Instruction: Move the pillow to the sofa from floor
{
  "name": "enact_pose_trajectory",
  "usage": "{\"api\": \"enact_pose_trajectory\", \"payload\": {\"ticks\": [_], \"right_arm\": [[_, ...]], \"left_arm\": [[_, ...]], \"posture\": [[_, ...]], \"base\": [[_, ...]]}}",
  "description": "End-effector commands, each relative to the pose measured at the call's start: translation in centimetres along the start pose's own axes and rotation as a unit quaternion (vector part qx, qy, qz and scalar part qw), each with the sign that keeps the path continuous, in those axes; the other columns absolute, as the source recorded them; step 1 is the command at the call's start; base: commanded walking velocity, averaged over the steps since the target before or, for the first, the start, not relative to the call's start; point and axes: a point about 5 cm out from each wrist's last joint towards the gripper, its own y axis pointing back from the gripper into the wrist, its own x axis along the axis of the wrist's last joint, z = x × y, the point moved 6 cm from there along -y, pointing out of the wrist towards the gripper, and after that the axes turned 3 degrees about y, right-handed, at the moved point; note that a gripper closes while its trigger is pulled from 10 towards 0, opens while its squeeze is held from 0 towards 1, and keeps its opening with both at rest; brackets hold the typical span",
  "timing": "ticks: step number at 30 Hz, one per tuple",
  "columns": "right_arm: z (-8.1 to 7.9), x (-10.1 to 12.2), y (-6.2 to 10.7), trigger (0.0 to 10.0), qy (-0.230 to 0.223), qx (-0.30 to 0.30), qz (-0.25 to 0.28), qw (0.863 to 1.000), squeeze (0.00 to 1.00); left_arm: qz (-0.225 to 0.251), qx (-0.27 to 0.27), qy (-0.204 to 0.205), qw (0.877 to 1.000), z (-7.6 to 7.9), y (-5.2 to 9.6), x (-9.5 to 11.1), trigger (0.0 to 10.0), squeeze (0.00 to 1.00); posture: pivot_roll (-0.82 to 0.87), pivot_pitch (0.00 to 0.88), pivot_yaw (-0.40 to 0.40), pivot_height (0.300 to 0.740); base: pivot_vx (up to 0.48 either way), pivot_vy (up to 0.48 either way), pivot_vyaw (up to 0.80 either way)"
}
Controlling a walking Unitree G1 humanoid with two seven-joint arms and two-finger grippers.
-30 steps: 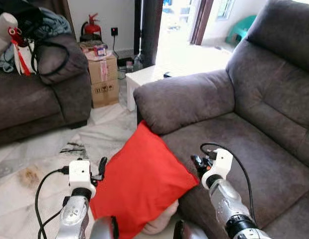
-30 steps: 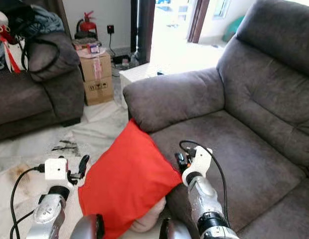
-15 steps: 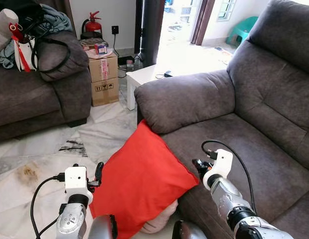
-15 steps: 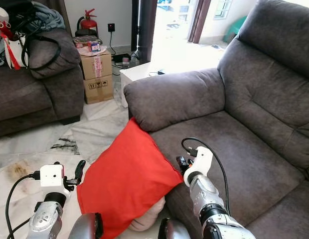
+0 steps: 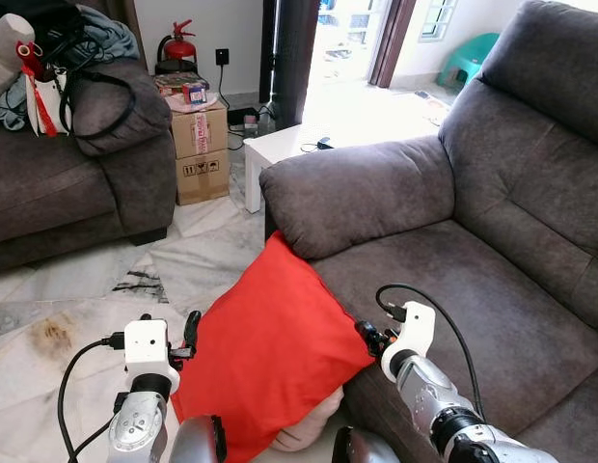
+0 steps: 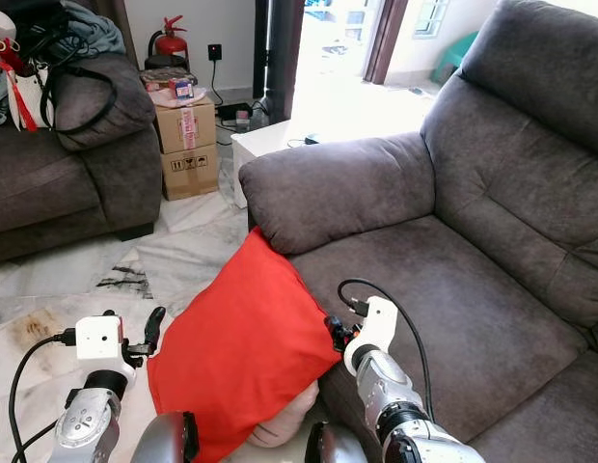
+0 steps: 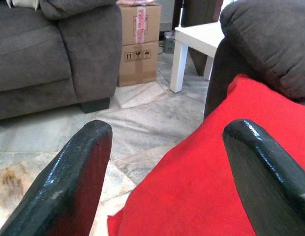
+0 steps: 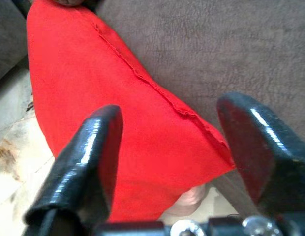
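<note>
Flanking red pillow (image 5: 275, 357) propped against sofa (image 5: 453, 280), both end effectors, left (image 7: 162, 172) and right (image 8: 167, 152), spread wide; shallow pinch risks slipping fabric.

Red pillow (image 5: 275, 357) propped upright against grey sofa (image 5: 453, 289) front.

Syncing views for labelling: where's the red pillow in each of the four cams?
Left eye: red pillow lower centre, leaning on the grey sofa.
Right eye: pillow lower centre-left.
Left wrist: pillow across the lower right, between the fingers.
Right wrist: pillow spans the middle.
Shared landmark: the sofa armrest at the pillow's top corner.
</note>
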Motion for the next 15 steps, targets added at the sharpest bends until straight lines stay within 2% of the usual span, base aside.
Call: {"api": "enact_pose_trajectory", "payload": {"ticks": [1, 10, 15], "right_arm": [[0.25, -0.12, 0.02, 10.0, -0.015, -0.008, -0.002, 1.000, 1.00], [0.09, -0.14, -0.04, 10.0, -0.025, -0.013, 0.002, 1.000, 1.00], [0.52, -0.23, 0.07, 10.0, -0.021, -0.025, 0.007, 0.999, 1.00]], "left_arm": [[0.003, -0.006, 0.002, 1.000, 0.16, 0.11, 0.50, 10.0, 0.00], [0.006, -0.007, 0.005, 1.000, 0.20, 0.03, 1.03, 10.0, 0.00], [0.006, -0.010, 0.008, 1.000, 0.47, 0.17, 1.20, 10.0, 0.00]], "posture": [[0.14, 0.025, -0.151, 0.603], [0.14, 0.038, -0.151, 0.603], [0.14, 0.054, -0.153, 0.603]], "base": [[0.000, 0.000, 0.00], [0.000, 0.000, 0.00], [0.000, 0.000, 0.00]]}}
